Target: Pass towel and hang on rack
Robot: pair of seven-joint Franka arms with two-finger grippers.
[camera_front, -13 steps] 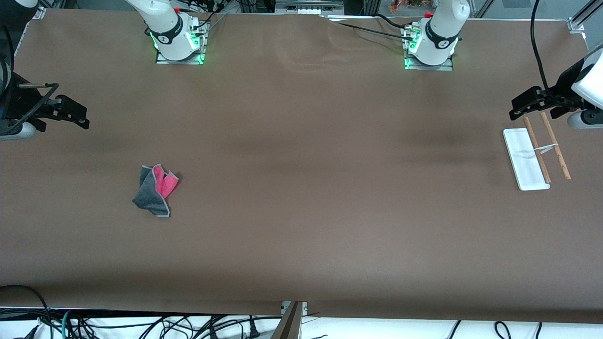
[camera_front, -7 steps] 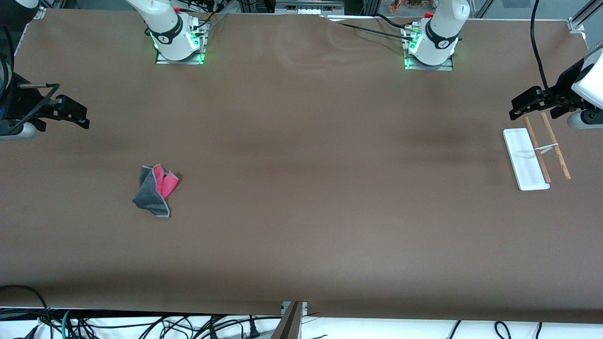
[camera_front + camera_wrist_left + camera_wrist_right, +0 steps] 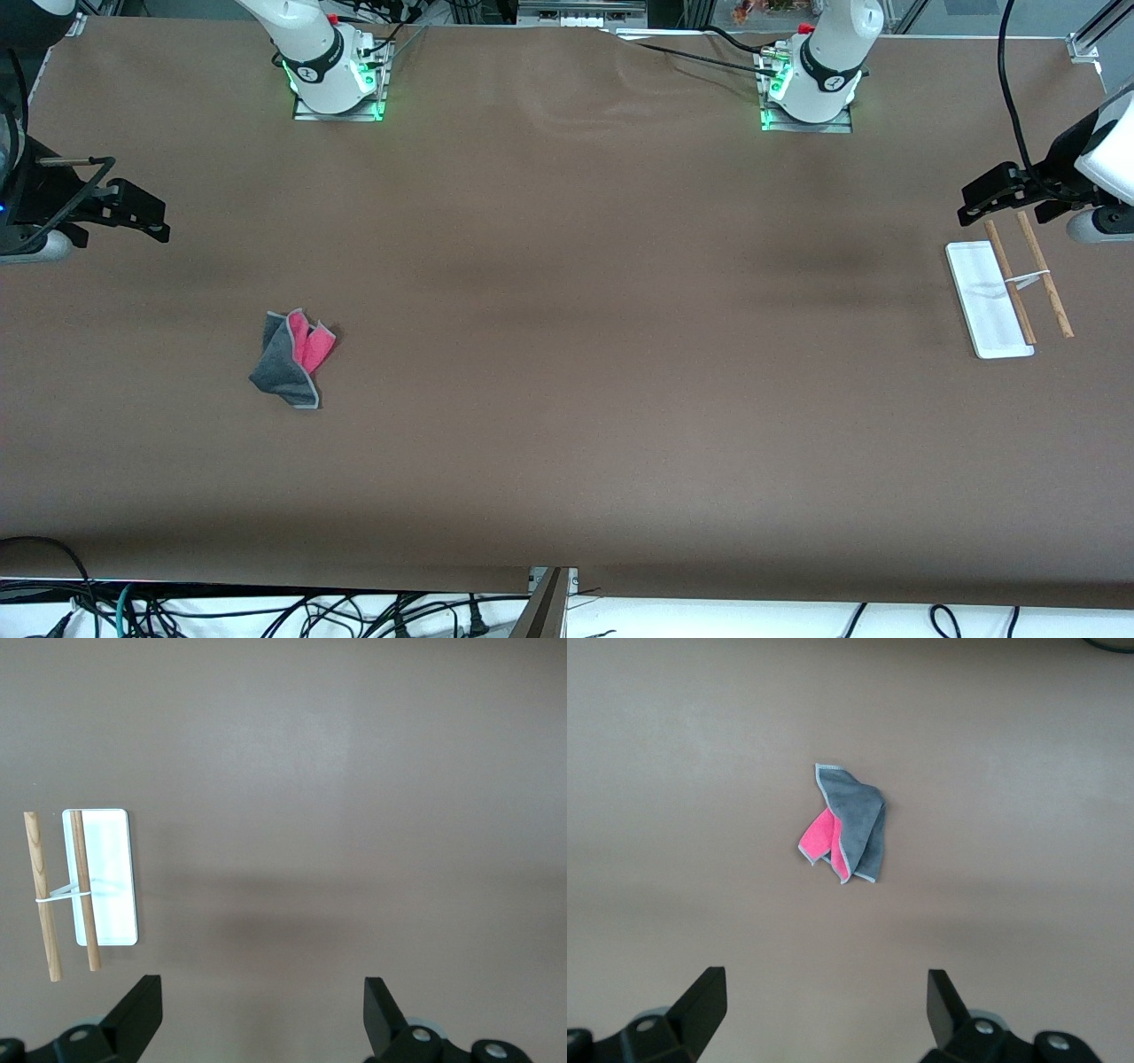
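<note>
The towel (image 3: 292, 359) lies crumpled on the brown table toward the right arm's end, dark grey with a pink fold showing; the right wrist view also has the towel (image 3: 855, 815). My right gripper (image 3: 165, 230) hovers open and empty over bare table at that end, apart from the towel; its jaws stand wide around nothing (image 3: 826, 988). The rack (image 3: 1005, 288) stands at the left arm's end, a white base (image 3: 111, 877) with two wooden rods (image 3: 42, 895). My left gripper (image 3: 970, 211) hangs open and empty above the table beside the rack, its jaws spread wide (image 3: 262, 992).
Both arm bases (image 3: 337, 80) (image 3: 811, 89) are bolted along the table's edge farthest from the front camera. A black cable (image 3: 691, 55) runs to the left arm's base. Loose cables (image 3: 266, 611) hang below the table's near edge. Brown tabletop (image 3: 576, 337) spans between towel and rack.
The right gripper has not moved. Towel, rack and left arm have not moved.
</note>
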